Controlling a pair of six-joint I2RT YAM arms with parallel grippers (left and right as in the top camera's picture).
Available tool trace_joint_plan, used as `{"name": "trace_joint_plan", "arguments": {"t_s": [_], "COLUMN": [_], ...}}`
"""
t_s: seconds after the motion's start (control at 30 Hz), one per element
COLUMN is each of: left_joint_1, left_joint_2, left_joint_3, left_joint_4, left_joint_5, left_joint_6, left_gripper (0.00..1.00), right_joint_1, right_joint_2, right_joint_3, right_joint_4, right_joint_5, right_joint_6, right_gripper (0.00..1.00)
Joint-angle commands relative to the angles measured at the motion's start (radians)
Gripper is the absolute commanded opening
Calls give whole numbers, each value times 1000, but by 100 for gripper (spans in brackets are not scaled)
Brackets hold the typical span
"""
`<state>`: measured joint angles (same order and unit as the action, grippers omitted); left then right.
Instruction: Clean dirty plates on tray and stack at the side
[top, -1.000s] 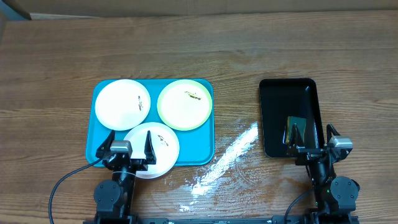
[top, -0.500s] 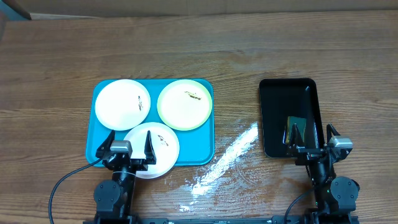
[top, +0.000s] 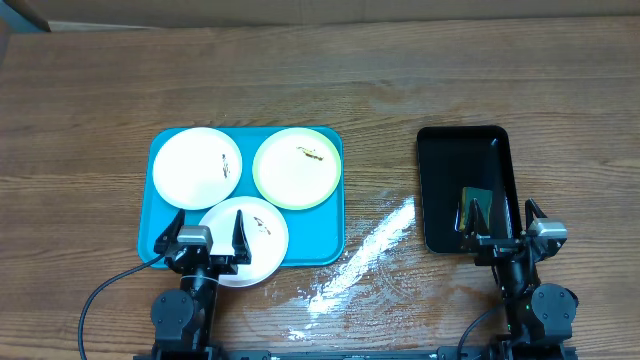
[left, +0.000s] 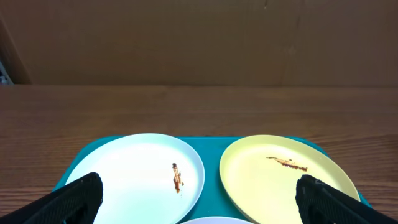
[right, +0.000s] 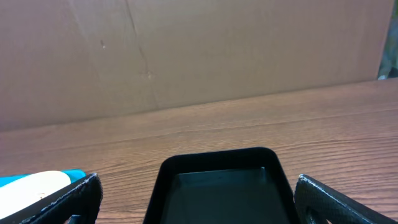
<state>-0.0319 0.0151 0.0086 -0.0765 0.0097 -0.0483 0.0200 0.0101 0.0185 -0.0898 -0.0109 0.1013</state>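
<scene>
Tray (top: 315, 238) (holding three plates (top: 197, 167)) lies long axis left-to-right.

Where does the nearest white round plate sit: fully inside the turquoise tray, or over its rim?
Over the rim. The white round plate overhangs the near edge of the turquoise rectangular plastic tray.

The tray (top: 322, 238) is bright blue-green. One plate (top: 197, 167) is white. A second plate (top: 266, 246) is white too. The third plate (top: 298, 168) is pale yellow-green. Each one has little dark brown marks on it. The desk (top: 400, 80) is brown wood with darker wavy lines and a shiny white patch. The black tray (top: 462, 160) is glossy. The left end effector (top: 208, 225) and right end effector (top: 500, 212) are black.
</scene>
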Motion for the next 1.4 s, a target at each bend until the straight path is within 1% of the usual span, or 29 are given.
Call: {"name": "trace_joint_plan", "arguments": {"t_s": [0.0,1.17,1.27,1.33,1.37], "left_joint_1": [5,5,5,5,5], "left_joint_2": [-3,-3,-3,-3,-3], "left_joint_3": [-4,-4,-4,-4,-4], "left_joint_4": [0,0,0,0,0], "left_joint_5": [-17,-17,-17,-17,-17], "left_joint_6": [19,19,19,19,19], "left_gripper": [100,100,100,100,100], "right_joint_1": [-5,-5,-5,-5,-5], "right_joint_2": [-3,-3,-3,-1,16], "right_joint_3": [-10,-10,-7,33,83], "right_joint_4": [5,5,26,23,6], "right_joint_5": [8,8,-44,-63,-71], "right_joint_6": [3,3,49,123,140], "right_gripper": [100,100,100,100,100]}}
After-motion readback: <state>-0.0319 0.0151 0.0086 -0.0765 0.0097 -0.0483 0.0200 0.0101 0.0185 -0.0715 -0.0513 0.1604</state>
